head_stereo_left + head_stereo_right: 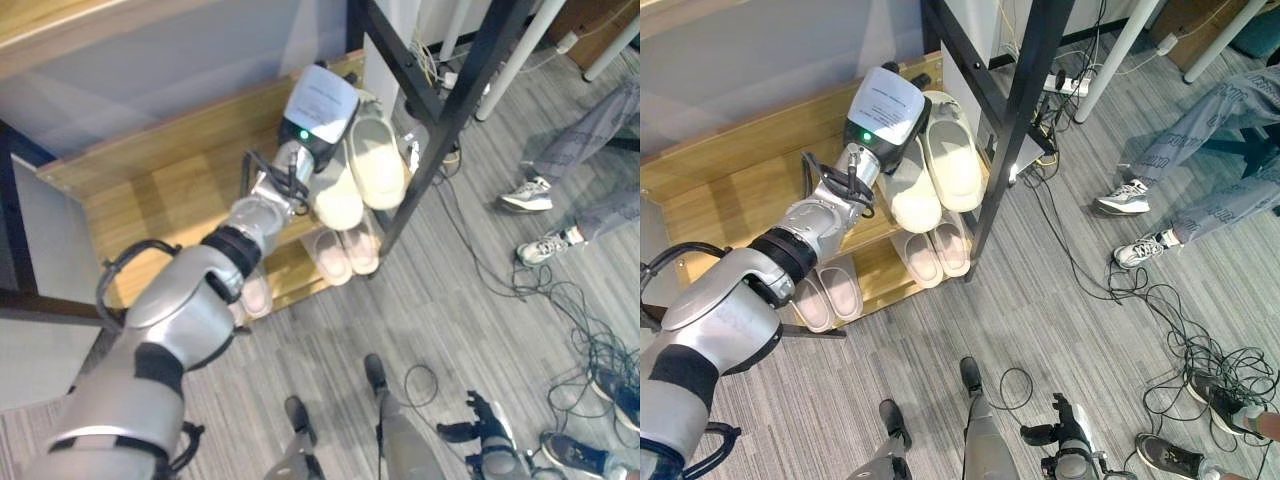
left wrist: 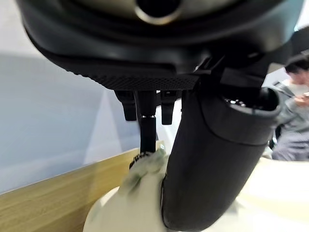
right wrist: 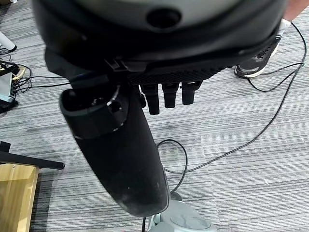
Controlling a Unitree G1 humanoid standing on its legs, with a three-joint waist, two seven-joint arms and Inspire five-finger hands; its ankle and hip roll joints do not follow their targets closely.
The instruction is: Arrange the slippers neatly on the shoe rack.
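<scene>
A pair of cream slippers [image 1: 935, 170] is lying side by side, soles on the board, on the upper shelf of the wooden shoe rack [image 1: 730, 170], at about the eleven o'clock part of the head views, toes pointing outward over the shelf's front edge. The robot's left hand [image 1: 885, 110] is reaching in over the slipper nearer the arm, and its wrist view shows the thumb [image 2: 212, 159] lying across that slipper's cream upper with the fingers [image 2: 147, 125] hanging down past its far side; whether they are clamping it cannot be told. The pose suggests the hand is nudging or settling this slipper square beside its mate. On the lower shelf, toward seven o'clock of the cream pair, two pinkish pairs [image 1: 932, 250] and [image 1: 830, 292] are already sitting in a row. The right hand [image 3: 164, 92] is hanging idle over the grey floor [image 1: 1090, 340] near six o'clock, fingers straight and holding nothing. A person's legs and sneakers [image 1: 1130, 195] are standing at three o'clock among loose cables.
</scene>
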